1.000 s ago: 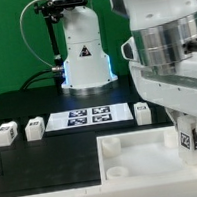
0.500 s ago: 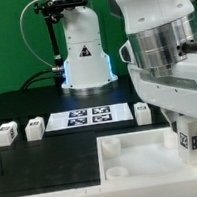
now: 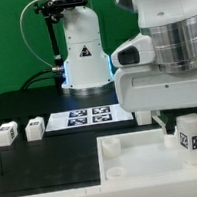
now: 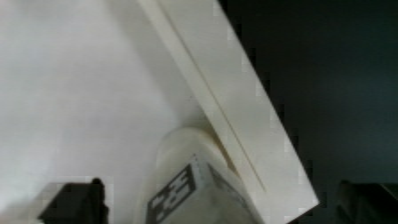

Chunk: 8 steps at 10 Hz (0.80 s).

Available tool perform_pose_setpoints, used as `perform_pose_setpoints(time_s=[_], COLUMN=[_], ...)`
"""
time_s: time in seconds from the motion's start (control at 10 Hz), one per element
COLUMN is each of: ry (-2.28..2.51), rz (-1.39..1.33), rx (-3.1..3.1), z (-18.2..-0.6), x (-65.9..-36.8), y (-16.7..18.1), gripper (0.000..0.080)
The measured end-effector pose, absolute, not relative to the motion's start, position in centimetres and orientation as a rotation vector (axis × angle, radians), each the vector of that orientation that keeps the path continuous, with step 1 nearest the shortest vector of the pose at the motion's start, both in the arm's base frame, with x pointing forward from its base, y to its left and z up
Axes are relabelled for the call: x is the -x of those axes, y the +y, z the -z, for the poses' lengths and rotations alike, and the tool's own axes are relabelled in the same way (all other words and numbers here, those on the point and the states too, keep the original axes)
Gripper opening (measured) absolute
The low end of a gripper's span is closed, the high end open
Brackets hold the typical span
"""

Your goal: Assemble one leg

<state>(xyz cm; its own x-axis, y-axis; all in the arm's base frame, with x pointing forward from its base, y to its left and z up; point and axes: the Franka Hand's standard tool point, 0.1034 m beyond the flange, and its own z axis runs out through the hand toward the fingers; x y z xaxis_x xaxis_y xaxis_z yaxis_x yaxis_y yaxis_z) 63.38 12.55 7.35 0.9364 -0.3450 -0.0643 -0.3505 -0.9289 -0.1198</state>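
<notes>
update: pincer [image 4: 217,204] has just opened, jaws spread wide, nothing gripped | leg [image 3: 192,135] is being left standing just below, on panel [image 3: 134,154] corner | probably seated now tbh

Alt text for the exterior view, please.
A white leg with a square marker stands on the flat white panel at the exterior view's right, beneath the robot arm. Three more legs and the marker board lie on the black table behind.
</notes>
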Motion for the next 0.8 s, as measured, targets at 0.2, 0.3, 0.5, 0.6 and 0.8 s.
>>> perform_pose_setpoints(time_s=[0.2,0.3,0.5,0.6,0.8], ry=[0.037,-0.157,-0.114,-0.127,0.134], rz=[0.074,0.092,0.090,0.090,0.073], rx=[3.029,3.027,3.028,3.028,3.015], z=[-8.0,-8.0,-7.8,-7.8,-7.8], x=[-64.8,-65.0,-65.2,-65.2,-65.1], y=[12.0,11.2,10.5,10.6,10.7], gripper=[0.0648,0.0648,0.0648,0.0529,0.0395])
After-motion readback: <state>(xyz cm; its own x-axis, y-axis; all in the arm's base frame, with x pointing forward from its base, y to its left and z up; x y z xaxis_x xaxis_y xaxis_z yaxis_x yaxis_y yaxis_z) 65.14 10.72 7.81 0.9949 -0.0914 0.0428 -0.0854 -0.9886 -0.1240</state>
